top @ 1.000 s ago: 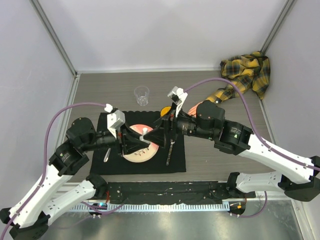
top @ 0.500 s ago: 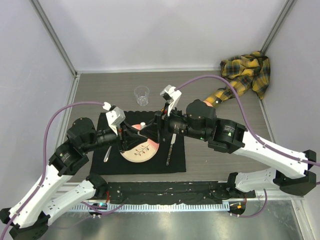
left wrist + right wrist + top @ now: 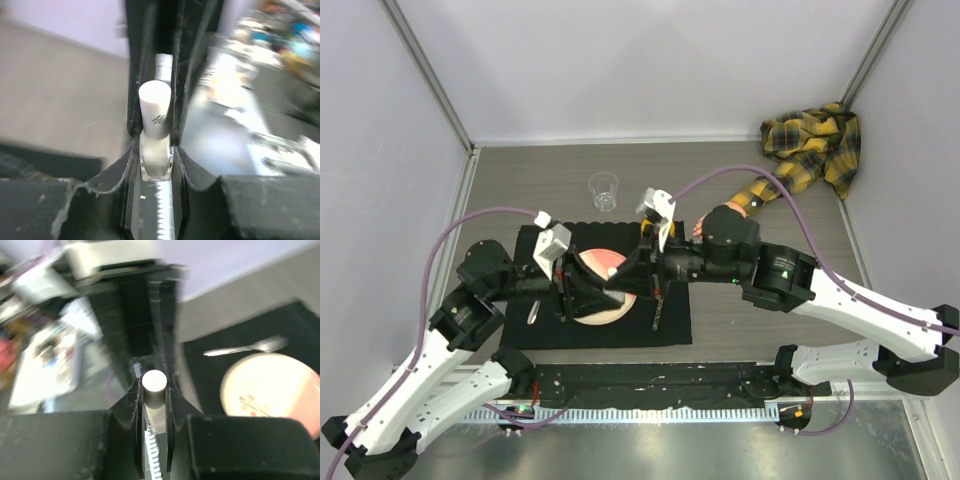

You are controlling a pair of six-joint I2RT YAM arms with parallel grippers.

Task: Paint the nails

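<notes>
My left gripper (image 3: pixel 156 150) is shut on a tiny clear bottle (image 3: pixel 156 161) with a white cap (image 3: pixel 155 114). My right gripper (image 3: pixel 153 390) faces it and is shut on the same white cap (image 3: pixel 153 381). In the top view the left gripper (image 3: pixel 595 290) and right gripper (image 3: pixel 628 272) meet tip to tip above the plate (image 3: pixel 588 313). The pale peach mannequin hand (image 3: pixel 704 224) lies behind the right arm, its yellow-and-black plaid sleeve (image 3: pixel 810 145) trailing to the back right corner. The nails are too small to make out, and the arm hides part of the hand.
A black mat (image 3: pixel 520 332) carries the pink plate, a fork (image 3: pixel 534 310) on its left and a knife (image 3: pixel 657 312) on its right. A clear plastic cup (image 3: pixel 604 190) stands behind the mat. Booth walls close in the left, back and right sides.
My right gripper moved left to the bottle and went from open to shut on its cap. My left gripper kept its hold on the bottle and shifted a little.
</notes>
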